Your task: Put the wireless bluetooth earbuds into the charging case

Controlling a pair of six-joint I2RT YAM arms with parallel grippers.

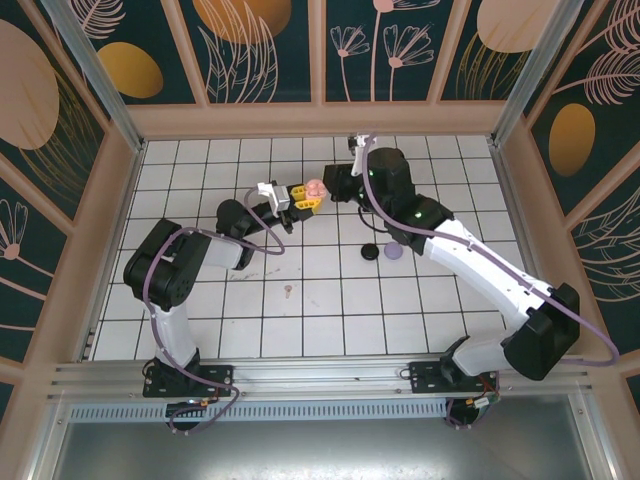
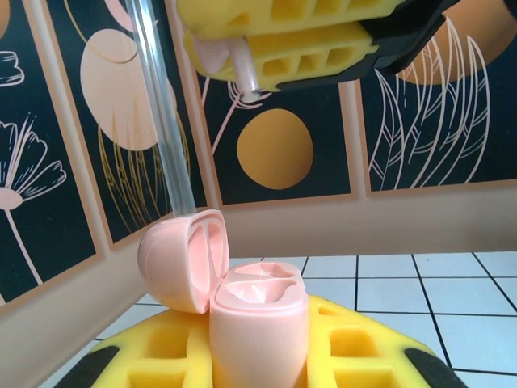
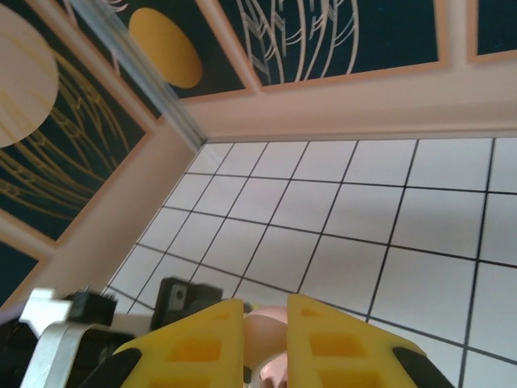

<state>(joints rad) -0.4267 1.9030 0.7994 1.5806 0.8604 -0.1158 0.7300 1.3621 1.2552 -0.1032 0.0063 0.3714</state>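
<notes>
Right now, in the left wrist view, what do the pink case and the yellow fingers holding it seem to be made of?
The pink charging case looks like moulded plastic with a smooth satin finish: soft highlights on its rounded lid, no grain. The yellow fingers of the left gripper look like matte plastic, possibly printed, judging by their open rectangular pockets; blur hides finer texture.

— Where does your open case [image 1: 316, 189] sit?
— Between the fingers of the left gripper [image 1: 302, 197], above the back half of the table [image 1: 200, 170]. Its lid [image 2: 182, 259] hangs left of the base. The right gripper [image 1: 328, 187] is just right of it, with an earbud [image 2: 248, 77] pinched above the case.
— And on your tiles?
— A shut case [image 1: 369, 252] lies right of centre, a second case [image 1: 392, 250] just to its right. A loose earbud [image 1: 289, 291] lies left of them, nearer the arm bases.
</notes>
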